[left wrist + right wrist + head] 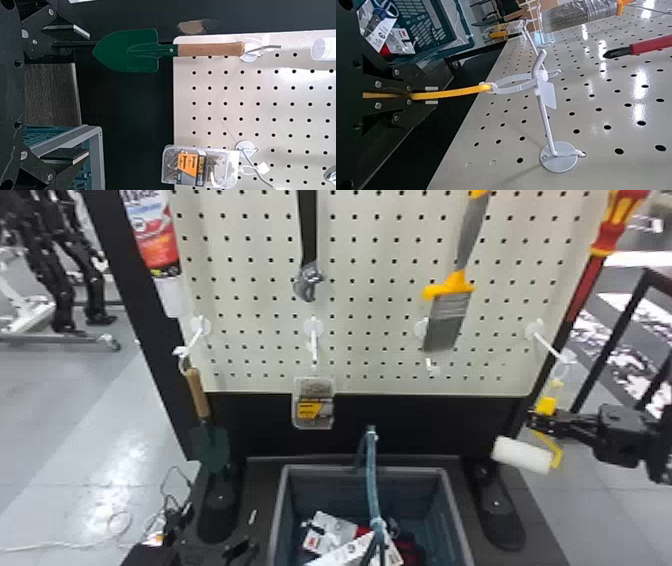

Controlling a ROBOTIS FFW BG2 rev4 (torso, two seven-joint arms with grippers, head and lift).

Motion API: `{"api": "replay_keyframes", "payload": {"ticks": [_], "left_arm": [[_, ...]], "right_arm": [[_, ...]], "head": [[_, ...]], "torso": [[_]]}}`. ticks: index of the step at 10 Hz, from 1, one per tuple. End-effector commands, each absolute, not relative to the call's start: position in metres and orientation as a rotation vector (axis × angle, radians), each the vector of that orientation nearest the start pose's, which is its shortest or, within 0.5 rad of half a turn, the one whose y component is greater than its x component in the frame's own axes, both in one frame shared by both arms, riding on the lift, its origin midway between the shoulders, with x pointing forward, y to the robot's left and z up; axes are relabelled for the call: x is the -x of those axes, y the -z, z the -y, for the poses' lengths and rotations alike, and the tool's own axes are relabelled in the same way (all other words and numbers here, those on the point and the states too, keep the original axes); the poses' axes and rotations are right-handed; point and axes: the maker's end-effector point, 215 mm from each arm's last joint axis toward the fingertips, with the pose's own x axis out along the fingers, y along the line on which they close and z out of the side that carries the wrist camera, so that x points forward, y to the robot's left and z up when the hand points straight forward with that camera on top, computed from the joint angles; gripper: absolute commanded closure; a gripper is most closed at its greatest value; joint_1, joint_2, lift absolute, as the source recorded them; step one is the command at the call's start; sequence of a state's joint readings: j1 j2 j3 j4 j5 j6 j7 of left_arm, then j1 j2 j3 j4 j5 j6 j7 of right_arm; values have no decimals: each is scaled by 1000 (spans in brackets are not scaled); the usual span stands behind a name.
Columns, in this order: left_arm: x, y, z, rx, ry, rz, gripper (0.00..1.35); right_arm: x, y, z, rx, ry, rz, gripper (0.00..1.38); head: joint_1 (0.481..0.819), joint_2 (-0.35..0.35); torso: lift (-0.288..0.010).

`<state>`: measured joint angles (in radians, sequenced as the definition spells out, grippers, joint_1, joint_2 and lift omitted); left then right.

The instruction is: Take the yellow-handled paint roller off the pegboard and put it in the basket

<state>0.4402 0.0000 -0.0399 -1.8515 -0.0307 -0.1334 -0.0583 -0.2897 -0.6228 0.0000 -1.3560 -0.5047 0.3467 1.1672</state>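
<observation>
Yellow handle partly behind right gripper

1. Basket: cut off by the head view's bottom edge; the lower things in its pile are partly buried.
2. Wrench, screwdriver: cut off by that view's top edge.
3. Paint roller: handle partly hidden by the right gripper.

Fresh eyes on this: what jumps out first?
Probably the yellow-handled paint roller with a white cylindrical cover, off the cream perforated pegboard's lower right corner: the black two-fingered right hand is shut on its handle, and its white loop is around a white hook. Next, the green-bladed trowel with a wooden handle, hanging at lower left. Then the grey-rimmed basket below, packaged items inside.
</observation>
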Motion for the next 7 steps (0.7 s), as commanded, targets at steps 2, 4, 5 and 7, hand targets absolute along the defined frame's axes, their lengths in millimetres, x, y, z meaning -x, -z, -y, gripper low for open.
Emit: {"api": "replay_keyframes", "payload": {"ticks": [2, 4, 5, 7], "left_arm": [[-455, 377, -191, -11, 98, -26, 256], [-455, 378, -191, -11, 96, -27, 256], [-454, 378, -191, -9, 98, -27, 256], [-454, 378, -191, -9, 96, -27, 254]], "right_arm": [[-552, 285, 288, -73, -1015, -251, 1285], [-552, 285, 287, -76, -1016, -250, 1285], [-552, 285, 287, -76, -1018, -248, 1285], [-544, 281, 286, -66, -1024, -243, 1285]], "head": [[549, 0], [549, 0], [549, 0], [549, 0]], "torso": [[-100], [-100], [-100], [-100]]}}
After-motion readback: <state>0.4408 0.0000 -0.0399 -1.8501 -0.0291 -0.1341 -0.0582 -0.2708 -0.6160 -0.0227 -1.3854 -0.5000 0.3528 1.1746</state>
